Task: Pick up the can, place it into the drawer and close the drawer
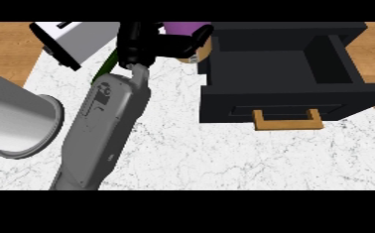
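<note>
The purple can (182, 28) shows at the top of the head view, just left of the open black drawer (278, 100). My left hand (144, 42) is curled round the can, with its fingers (199, 37) wrapped over the can's right side, hiding most of its body. The drawer's inside is bare and dark, and its tan handle (287, 121) faces me. A grey cylinder (26, 120) shows at the left edge.
A white and grey appliance (73, 38) stands at the back left, close to my left hand. A thin green object (110, 61) lies partly hidden behind my left forearm. White marble counter (219, 157) stretches in front of the drawer.
</note>
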Motion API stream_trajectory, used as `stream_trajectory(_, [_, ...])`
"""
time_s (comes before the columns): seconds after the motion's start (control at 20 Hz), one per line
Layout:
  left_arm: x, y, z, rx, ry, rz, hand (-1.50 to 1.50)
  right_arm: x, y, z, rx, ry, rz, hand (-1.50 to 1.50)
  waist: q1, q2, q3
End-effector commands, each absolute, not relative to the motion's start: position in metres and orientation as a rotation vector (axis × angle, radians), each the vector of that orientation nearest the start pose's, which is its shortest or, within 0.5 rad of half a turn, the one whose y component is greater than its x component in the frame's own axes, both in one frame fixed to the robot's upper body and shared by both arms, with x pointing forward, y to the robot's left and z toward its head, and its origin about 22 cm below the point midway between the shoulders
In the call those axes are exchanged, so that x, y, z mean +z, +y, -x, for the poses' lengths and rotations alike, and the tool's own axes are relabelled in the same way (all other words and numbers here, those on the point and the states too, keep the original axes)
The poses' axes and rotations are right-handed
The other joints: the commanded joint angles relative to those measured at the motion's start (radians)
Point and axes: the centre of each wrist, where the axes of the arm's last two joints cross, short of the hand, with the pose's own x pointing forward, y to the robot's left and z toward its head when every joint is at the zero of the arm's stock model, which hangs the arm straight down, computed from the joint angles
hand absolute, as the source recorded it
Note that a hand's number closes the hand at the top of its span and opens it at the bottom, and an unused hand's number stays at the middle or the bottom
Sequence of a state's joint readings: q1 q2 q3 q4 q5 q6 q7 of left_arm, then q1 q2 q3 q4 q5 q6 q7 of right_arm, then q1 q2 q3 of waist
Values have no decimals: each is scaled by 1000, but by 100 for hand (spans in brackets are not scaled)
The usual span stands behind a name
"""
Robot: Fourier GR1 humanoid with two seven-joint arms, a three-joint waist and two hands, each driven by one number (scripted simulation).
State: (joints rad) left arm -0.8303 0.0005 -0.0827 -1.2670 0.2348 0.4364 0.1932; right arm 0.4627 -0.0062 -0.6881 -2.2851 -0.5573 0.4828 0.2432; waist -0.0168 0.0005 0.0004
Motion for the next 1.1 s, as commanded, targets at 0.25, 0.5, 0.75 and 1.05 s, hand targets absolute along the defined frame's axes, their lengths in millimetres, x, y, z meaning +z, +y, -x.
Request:
stream_trajectory(0.25, [201, 61, -405, 85, -1742, 190, 150, 123, -357, -79, -162, -1795, 148, -150, -2, 4, 0])
stream_trajectory(0.5, [203, 37, -409, 101, -1743, 162, 150, 121, -350, -71, -129, -1805, 144, -150, -18, 4, 0])
stream_trajectory(0.75, [225, 11, -409, 86, -1721, 169, 150, 124, -376, -81, -114, -1791, 149, -150, -22, 5, 0])
stream_trajectory(1.05, [215, 4, -414, 50, -1709, 184, 150, 111, -361, -86, -133, -1798, 142, -150, -18, 5, 0])
